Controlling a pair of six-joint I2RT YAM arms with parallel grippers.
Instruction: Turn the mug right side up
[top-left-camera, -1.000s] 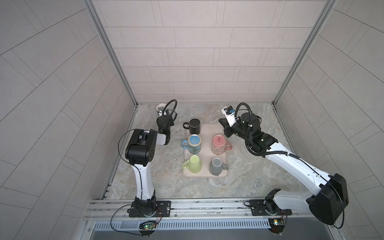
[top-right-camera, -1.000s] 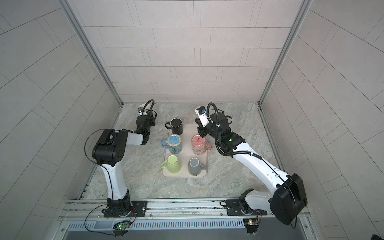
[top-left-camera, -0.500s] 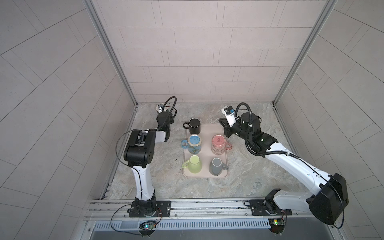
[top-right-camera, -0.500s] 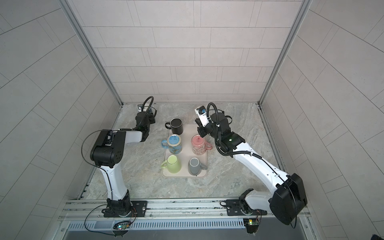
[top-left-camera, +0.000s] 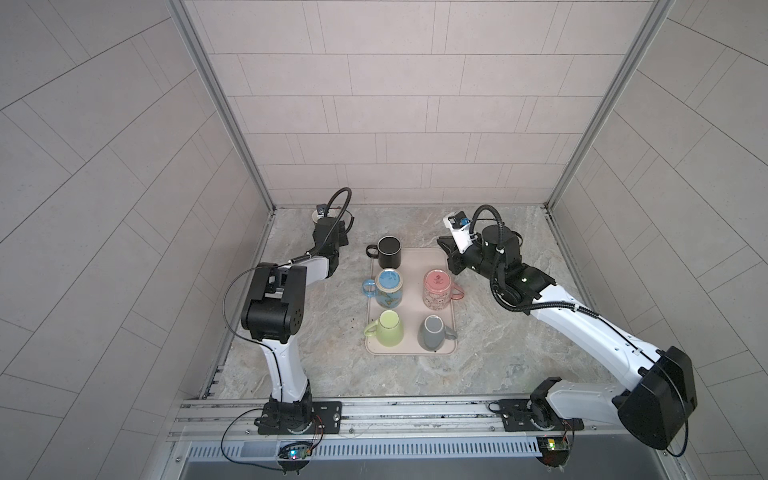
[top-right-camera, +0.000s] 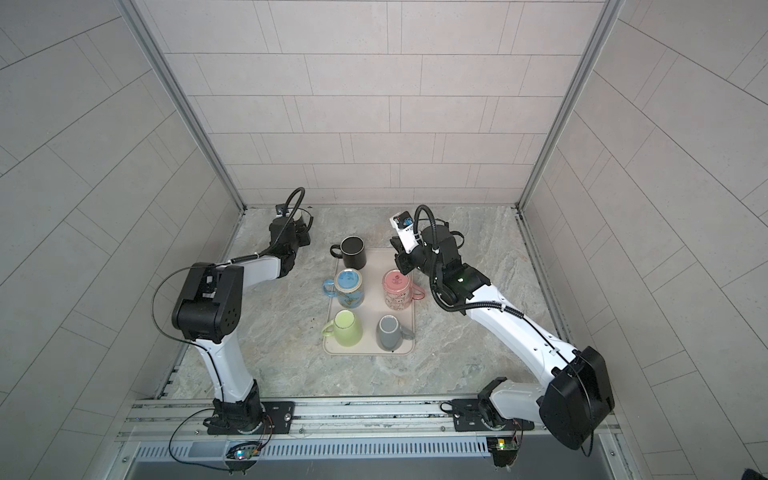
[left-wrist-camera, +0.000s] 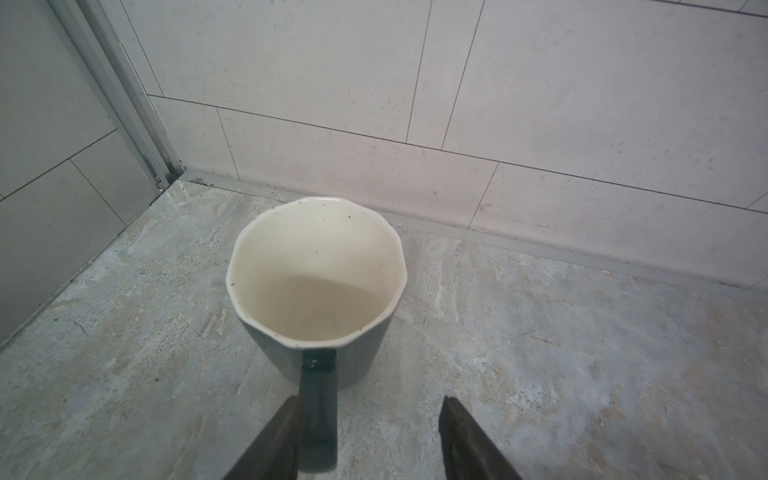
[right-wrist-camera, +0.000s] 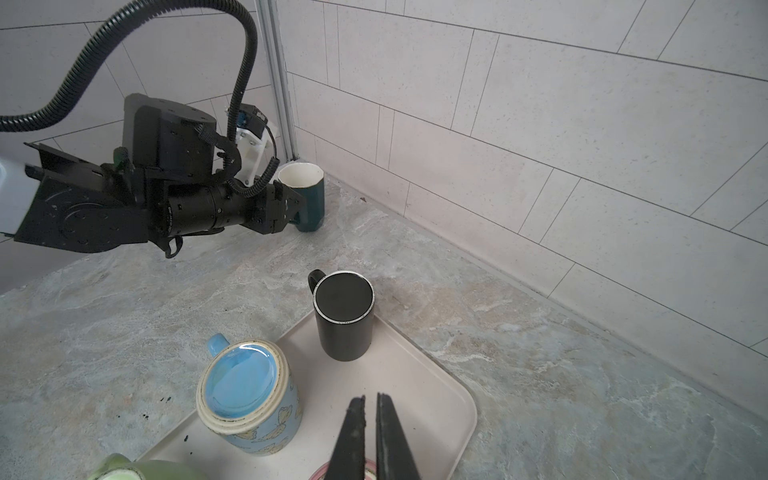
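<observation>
A dark teal mug (left-wrist-camera: 316, 274) with a cream inside stands upright, mouth up, on the stone floor in the back left corner (right-wrist-camera: 305, 183). In both top views the left wrist hides most of it; only its rim (top-left-camera: 319, 214) (top-right-camera: 297, 215) shows. My left gripper (left-wrist-camera: 370, 401) is open around the mug's handle (left-wrist-camera: 318, 399), which lies against one finger with a wide gap to the other. From the right wrist, the left gripper (right-wrist-camera: 296, 204) reaches the mug's side. My right gripper (right-wrist-camera: 370, 399) is shut and empty, low over the tray (right-wrist-camera: 415, 395) (top-left-camera: 441, 241).
The beige tray (top-left-camera: 415, 257) holds a black mug (top-left-camera: 389, 252), a blue mug (top-left-camera: 388, 286) and a pink mug (top-left-camera: 436, 289), both bottom up, a green mug (top-left-camera: 388, 328) and a grey mug (top-left-camera: 432, 332). Tiled walls close in behind and beside the teal mug.
The left wrist has leaned a little further toward the back corner and now covers more of the teal mug's rim. The mug, the tray and the right arm have not moved.
</observation>
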